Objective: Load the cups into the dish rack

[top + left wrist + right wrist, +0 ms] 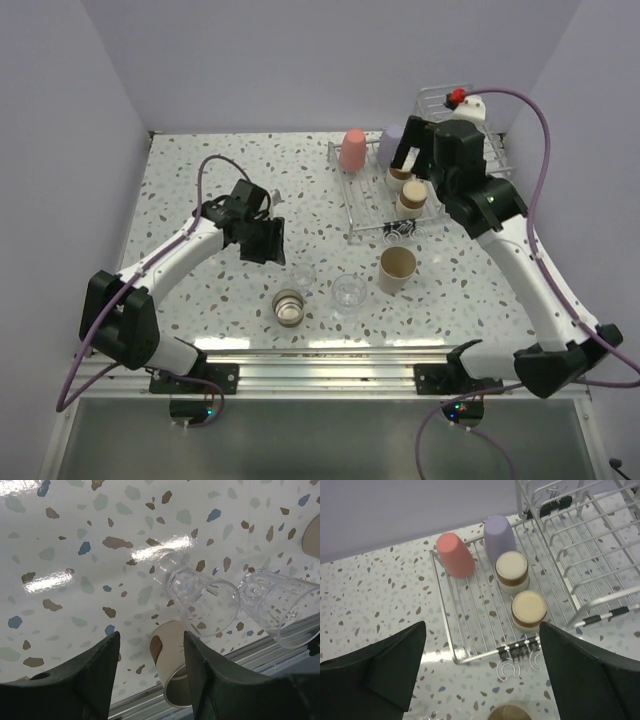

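— What worries you here?

— The left tool (151,645). Its jaws stand partway apart, holding nothing, above the counter (75,555). The brownish cup (172,672) shows between them, and two clear tumblers (205,600) crowd just beside it, toward 2 o'clock in the wrist view.

— So a neighbour gets hit?

— Likely. If the tool drops onto the brownish cup, one finger could clip the nearer tumbler. That could tip it and send it rolling toward the counter's near edge at 6 o'clock. The clear ones look slick too, so a shallow pinch might let one slide out.

— And the right side?

— The right tool (482,625) is spread wide and empty over the dish rack (475,615). The coral cup (456,555) and lavender cup (499,537) sit at the flat grid's 11 and 12 o'clock. Two more brownish cups (512,570) stand in a row nearer the middle. Lowering there could snag a wire or knock those over.

— What isn't racked yet?

— Four: the brownish one, both tumblers, and the beige cup (397,269) at the rack's 6 o'clock.
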Available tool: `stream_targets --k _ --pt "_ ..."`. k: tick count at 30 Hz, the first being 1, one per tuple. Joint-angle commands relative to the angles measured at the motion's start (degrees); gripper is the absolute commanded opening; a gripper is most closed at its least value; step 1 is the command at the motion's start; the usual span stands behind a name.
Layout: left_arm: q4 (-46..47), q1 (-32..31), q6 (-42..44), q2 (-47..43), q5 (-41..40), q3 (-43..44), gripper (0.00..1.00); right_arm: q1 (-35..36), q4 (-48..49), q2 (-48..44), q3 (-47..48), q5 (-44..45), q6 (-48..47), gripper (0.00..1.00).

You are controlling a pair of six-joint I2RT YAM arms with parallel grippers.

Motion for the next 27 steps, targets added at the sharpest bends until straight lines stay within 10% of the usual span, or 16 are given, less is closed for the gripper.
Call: stream_targets --k 1,16,27 --pt "2.7 -1.0 2.7 0.6 -0.9 1.6 0.57 0.2 -3.4 -7.7 -3.2 -1.2 3.8 0.98" --pt "9.4 -7.0 0.5 8.0 -0.6 1.1 0.47 0.2 -12.7 -15.3 -4.9 2.4 0.5 0.98" --pt "11.4 -8.8 0.2 11.7 -1.8 1.6 0.13 0.2 -14.5 -16.0 -4.4 3.0 -1.2 0.98"
